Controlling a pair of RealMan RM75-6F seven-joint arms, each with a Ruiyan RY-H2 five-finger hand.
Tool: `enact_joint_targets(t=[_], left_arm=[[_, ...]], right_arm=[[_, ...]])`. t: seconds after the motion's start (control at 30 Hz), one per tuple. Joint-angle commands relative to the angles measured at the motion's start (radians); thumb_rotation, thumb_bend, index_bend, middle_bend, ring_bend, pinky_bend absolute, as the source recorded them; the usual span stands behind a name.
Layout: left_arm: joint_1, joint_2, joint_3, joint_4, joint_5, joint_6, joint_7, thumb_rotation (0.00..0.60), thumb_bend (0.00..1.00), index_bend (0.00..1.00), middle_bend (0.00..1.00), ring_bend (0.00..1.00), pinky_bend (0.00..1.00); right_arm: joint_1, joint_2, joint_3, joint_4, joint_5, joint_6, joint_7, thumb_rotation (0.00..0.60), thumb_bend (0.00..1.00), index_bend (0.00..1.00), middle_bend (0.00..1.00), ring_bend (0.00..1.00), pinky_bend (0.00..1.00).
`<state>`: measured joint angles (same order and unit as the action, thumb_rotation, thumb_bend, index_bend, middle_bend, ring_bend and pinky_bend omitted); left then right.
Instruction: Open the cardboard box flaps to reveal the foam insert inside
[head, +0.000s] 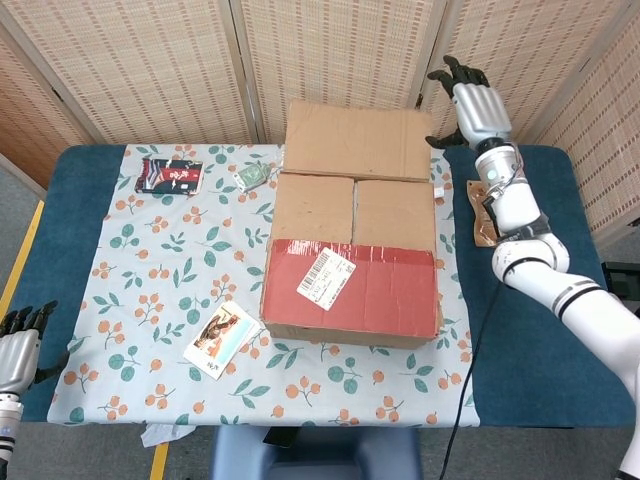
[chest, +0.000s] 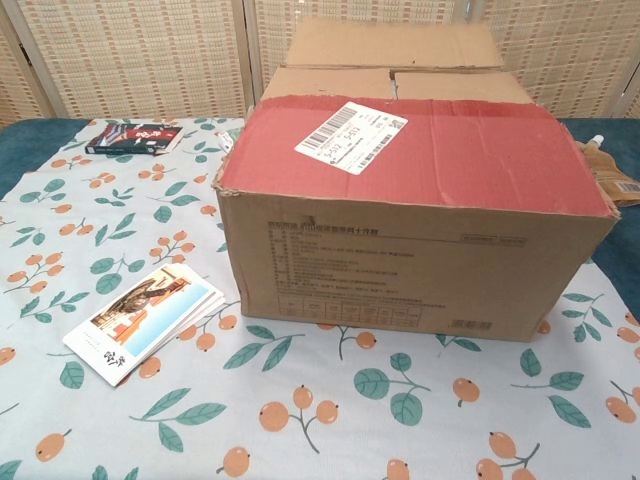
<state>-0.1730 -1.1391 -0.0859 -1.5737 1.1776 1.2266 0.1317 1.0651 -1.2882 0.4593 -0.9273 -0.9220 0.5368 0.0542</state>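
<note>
Right hand (head: 472, 102) raised past the far right corner of the cardboard box (head: 352, 260), fingers spread, holding nothing; whether a fingertip touches the far flap (head: 354, 140) edge cannot be told from the head view. Left hand (head: 20, 345) low at the near left table (head: 80, 210) edge, only partly in frame, fingers apart and empty. Count: one box, two hands, one photo card stack (head: 222, 338), one dark packet (head: 170, 174), one small green item (head: 252, 176), one brown packet (head: 485, 212) right of the box. Box sits mid-table on the floral cloth (head: 150, 280), right of centre. Far flap folded back, lying open away from the robot. Near flap (head: 350, 287), red-taped with a white shipping label (head: 326, 274), lies flat and closed over the front half. Two inner side flaps (head: 352, 208) also down, meeting at a centre seam. Chest view confirms: red flap (chest: 420, 150) flat on top, label (chest: 352, 130) toward its left, card stack (chest: 145, 320) near the box's left front corner. Neither hand appears in the chest view.
</note>
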Motion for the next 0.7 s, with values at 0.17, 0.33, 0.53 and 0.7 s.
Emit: enact_joint_targets(t=[0.17, 0.33, 0.53, 0.7], left_arm=[[-0.001, 0.008, 0.001, -0.006, 0.005, -0.004, -0.020, 0.600, 0.41, 0.11, 0.21, 0.08, 0.00], [-0.006, 0.008, 0.004, -0.002, 0.006, -0.015, -0.018, 0.600, 0.41, 0.11, 0.20, 0.08, 0.00], [-0.009, -0.001, 0.003, -0.005, -0.002, -0.006, 0.009, 0.600, 0.41, 0.11, 0.20, 0.10, 0.00], [-0.012, -0.004, 0.004, 0.001, 0.007, -0.007, -0.002, 0.600, 0.41, 0.02, 0.20, 0.11, 0.00]], right_arm=[[-0.214, 0.211, -0.032, -0.413, -0.029, 0.114, 0.113, 0.600, 0.26, 0.14, 0.01, 0.06, 0.00], [-0.325, 0.328, 0.001, -0.610, -0.085, 0.033, 0.356, 0.600, 0.26, 0.14, 0.04, 0.09, 0.01], [-0.426, 0.406, 0.029, -0.712, -0.244, -0.001, 0.598, 0.600, 0.26, 0.14, 0.13, 0.18, 0.16], [-0.476, 0.417, 0.060, -0.751, -0.342, -0.075, 0.939, 0.600, 0.26, 0.14, 0.17, 0.22, 0.24]])
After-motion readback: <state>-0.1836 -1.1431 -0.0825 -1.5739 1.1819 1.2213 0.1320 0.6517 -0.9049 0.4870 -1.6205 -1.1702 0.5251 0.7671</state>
